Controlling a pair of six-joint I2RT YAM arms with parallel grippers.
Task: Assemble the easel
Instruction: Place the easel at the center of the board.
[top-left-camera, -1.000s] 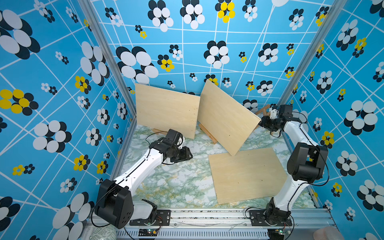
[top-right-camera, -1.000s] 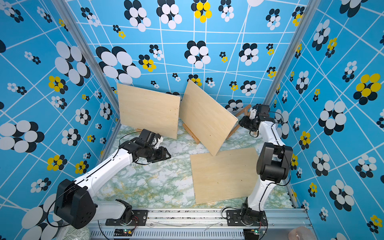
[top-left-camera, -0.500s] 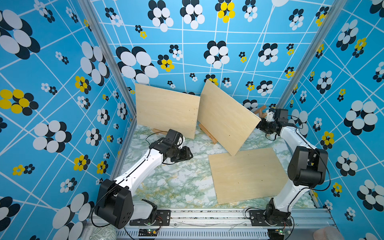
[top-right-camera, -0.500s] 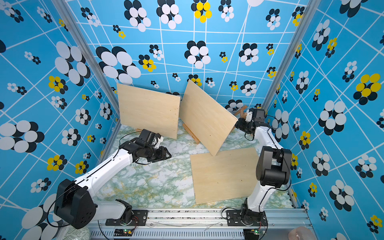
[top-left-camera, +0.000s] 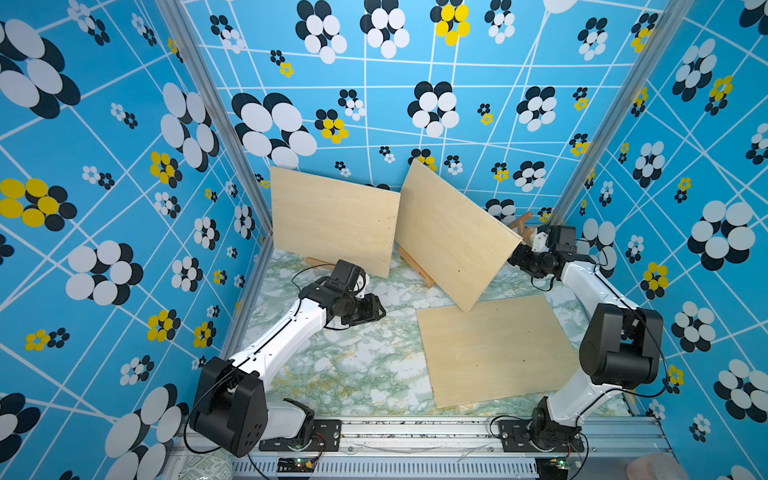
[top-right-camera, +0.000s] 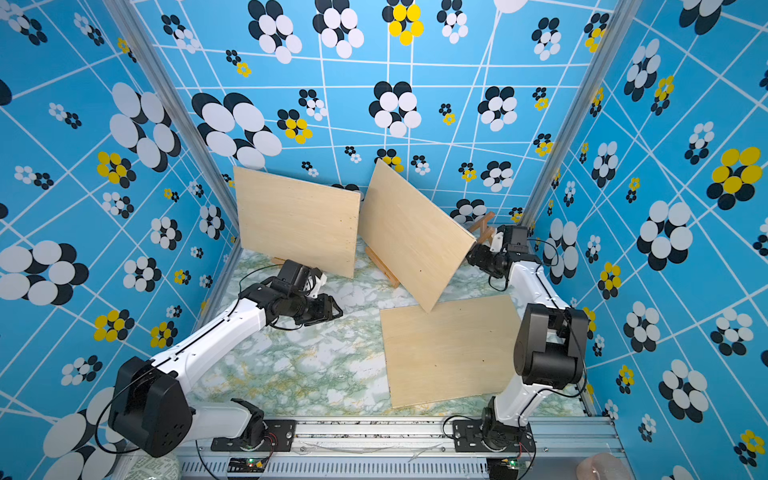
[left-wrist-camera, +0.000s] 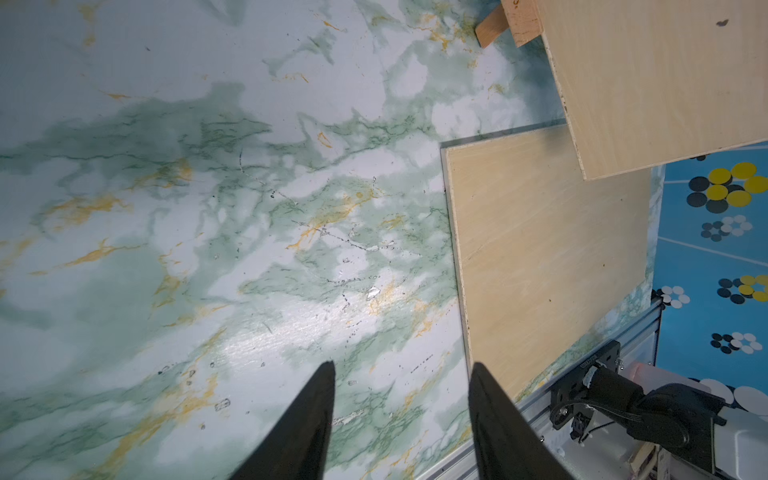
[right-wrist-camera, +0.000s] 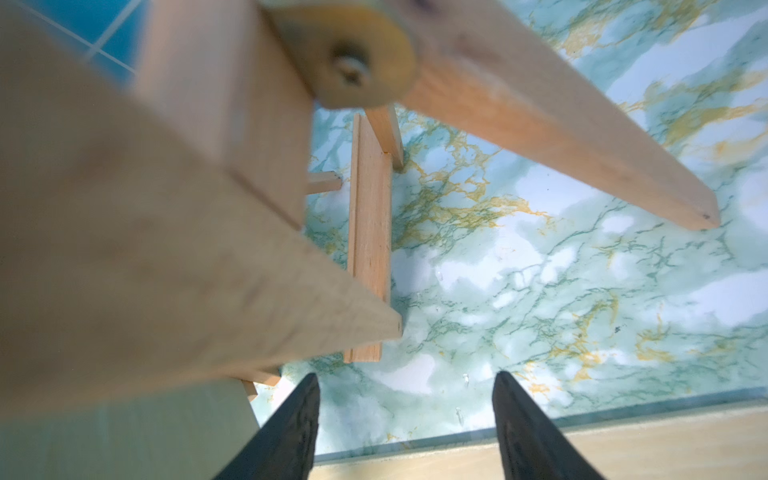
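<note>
Both empty and parted, the left pincer (left-wrist-camera: 403, 365) hovers over the desk (top-left-camera: 353, 365) and the right pincer (right-wrist-camera: 407, 376) sits beside the easel (right-wrist-camera: 561, 124) at the desk's far right corner, where a nudge could topple the plywood board (top-left-camera: 453, 237) propped askew on it.

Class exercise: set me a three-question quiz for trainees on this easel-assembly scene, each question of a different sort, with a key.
1. Multiple choice: the pale plywood board lying flat on the green marbled tabletop is nearest A) the left arm's base, B) the right arm's base, C) the back wall.
2. True or false: the black fingers of the left gripper are clamped on a board.
3. Short answer: what props up the tilted plywood board at the back?
Key: 1 B. 2 False; they are open over bare tabletop. 3 A small wooden easel.
</note>
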